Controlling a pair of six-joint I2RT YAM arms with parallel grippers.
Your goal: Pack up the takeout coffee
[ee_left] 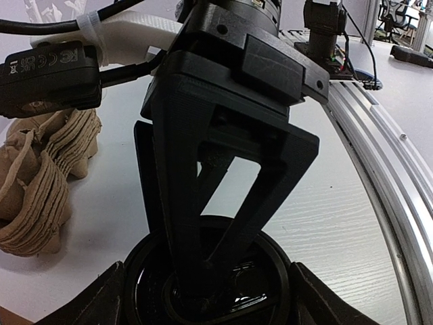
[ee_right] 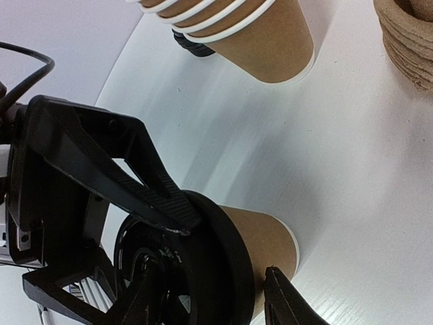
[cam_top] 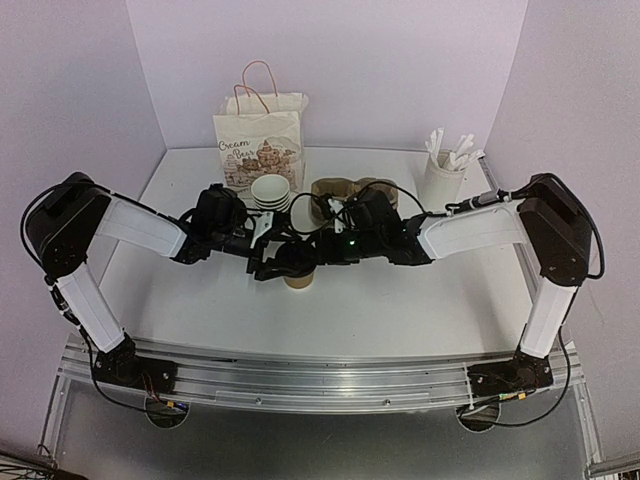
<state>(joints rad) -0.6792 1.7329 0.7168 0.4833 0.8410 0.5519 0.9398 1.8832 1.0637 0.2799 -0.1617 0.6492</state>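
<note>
Coffee [cam_top: 299,280], lidded, mid-desk: my left claw [cam_top: 275,265] pinches its lid [ee_left: 267,281] by the rim, my right claw [cam_top: 322,252] spread or shut I cannot tell; step, seemingly pressing lid home; next, lift level toward the bag [cam_top: 258,140] at the far edge.

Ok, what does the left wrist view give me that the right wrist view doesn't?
Only the left wrist view: the aluminium rail along the table edge. Only the right wrist view: the brown paper wall of the takeout coffee under that lid, and the stack of lidless cups beyond it. Both: the black lid, the pulp cup carriers and the white table.
</note>
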